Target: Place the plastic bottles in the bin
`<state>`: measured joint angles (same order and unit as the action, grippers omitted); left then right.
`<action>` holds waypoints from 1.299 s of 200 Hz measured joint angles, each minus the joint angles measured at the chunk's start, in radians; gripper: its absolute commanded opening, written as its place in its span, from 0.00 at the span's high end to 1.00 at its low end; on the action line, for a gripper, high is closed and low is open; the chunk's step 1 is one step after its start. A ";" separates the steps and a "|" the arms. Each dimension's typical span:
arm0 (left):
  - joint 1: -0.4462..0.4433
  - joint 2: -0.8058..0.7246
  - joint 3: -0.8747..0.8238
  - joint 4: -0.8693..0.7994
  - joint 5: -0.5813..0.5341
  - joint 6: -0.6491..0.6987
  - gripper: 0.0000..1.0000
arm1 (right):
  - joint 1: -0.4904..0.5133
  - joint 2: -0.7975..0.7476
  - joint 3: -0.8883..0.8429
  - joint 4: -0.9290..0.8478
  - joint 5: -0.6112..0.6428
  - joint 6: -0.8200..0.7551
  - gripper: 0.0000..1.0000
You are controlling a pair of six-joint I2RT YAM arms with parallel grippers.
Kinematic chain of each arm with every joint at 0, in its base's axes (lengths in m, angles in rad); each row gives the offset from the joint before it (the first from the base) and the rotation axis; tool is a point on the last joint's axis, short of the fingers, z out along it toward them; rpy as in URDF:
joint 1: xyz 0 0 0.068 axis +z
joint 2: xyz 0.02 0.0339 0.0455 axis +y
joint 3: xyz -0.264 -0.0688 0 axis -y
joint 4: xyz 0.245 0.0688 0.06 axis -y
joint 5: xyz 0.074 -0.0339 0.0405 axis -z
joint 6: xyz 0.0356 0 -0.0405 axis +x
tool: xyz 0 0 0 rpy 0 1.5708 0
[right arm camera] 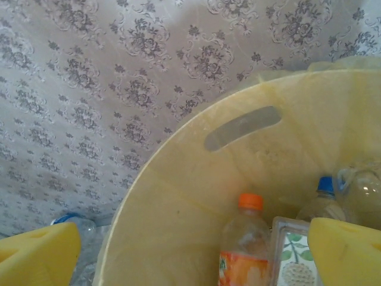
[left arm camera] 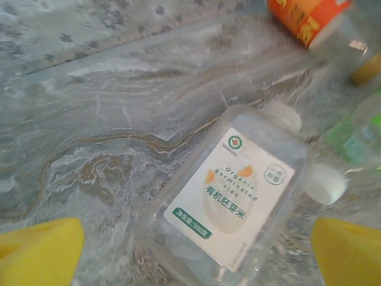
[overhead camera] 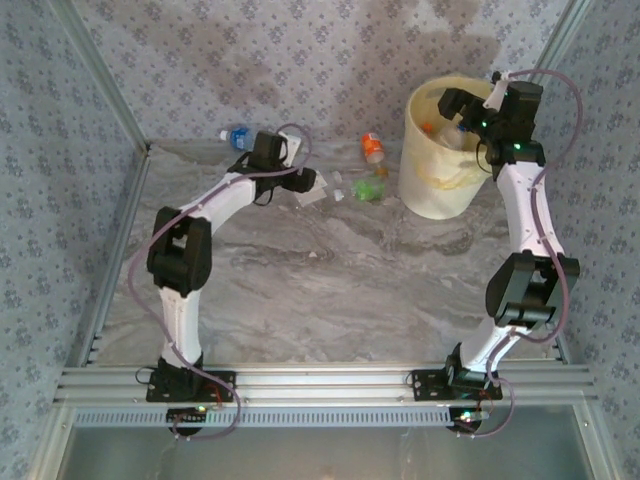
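The bin (overhead camera: 430, 190) stands at the far right of the table. My right gripper (overhead camera: 462, 118) hangs open over its mouth with nothing between the fingers (right arm camera: 38, 253). Inside the bin (right arm camera: 178, 196) lie an orange-capped bottle (right arm camera: 244, 238), a blue-capped one (right arm camera: 321, 199) and a flat clear one with a leaf label (right arm camera: 292, 253). My left gripper (overhead camera: 316, 190) is open, low over a clear square bottle with a white label (left arm camera: 232, 202), which lies on the table between its yellow fingertips (left arm camera: 41, 250).
An orange-label bottle (overhead camera: 373, 147) and a green one (overhead camera: 370, 187) lie between my left gripper and the bin. A blue-label bottle (overhead camera: 237, 137) rests by the back wall. Patterned walls close the table on three sides.
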<state>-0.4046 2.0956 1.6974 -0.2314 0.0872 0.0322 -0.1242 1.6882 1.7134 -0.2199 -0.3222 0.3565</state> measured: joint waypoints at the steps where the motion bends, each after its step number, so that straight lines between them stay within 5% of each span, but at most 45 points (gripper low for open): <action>1: 0.002 0.008 0.008 -0.006 0.003 0.009 0.02 | 0.000 -0.002 0.000 0.000 0.001 -0.001 0.00; 76: 0.037 0.278 0.398 -0.380 0.140 0.370 0.02 | -0.004 -0.317 -0.166 -0.010 0.081 -0.097 0.00; 146: 0.031 0.283 0.395 -0.433 0.209 0.426 0.02 | -0.004 -0.366 -0.251 -0.021 0.126 -0.119 0.00; 180: 0.003 0.283 0.380 -0.404 0.154 0.453 0.02 | -0.004 -0.367 -0.270 -0.020 0.137 -0.119 0.00; 227: -0.024 0.278 0.369 -0.378 0.151 0.447 0.14 | -0.004 -0.384 -0.304 -0.028 0.143 -0.118 0.00; 260: -0.026 0.186 0.215 -0.330 0.182 0.409 0.13 | 0.014 -0.460 -0.370 -0.035 0.129 -0.109 0.00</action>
<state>-0.4301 2.2818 1.9121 -0.5613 0.2691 0.4408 -0.1097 1.2282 1.3434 -0.2550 -0.1936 0.2474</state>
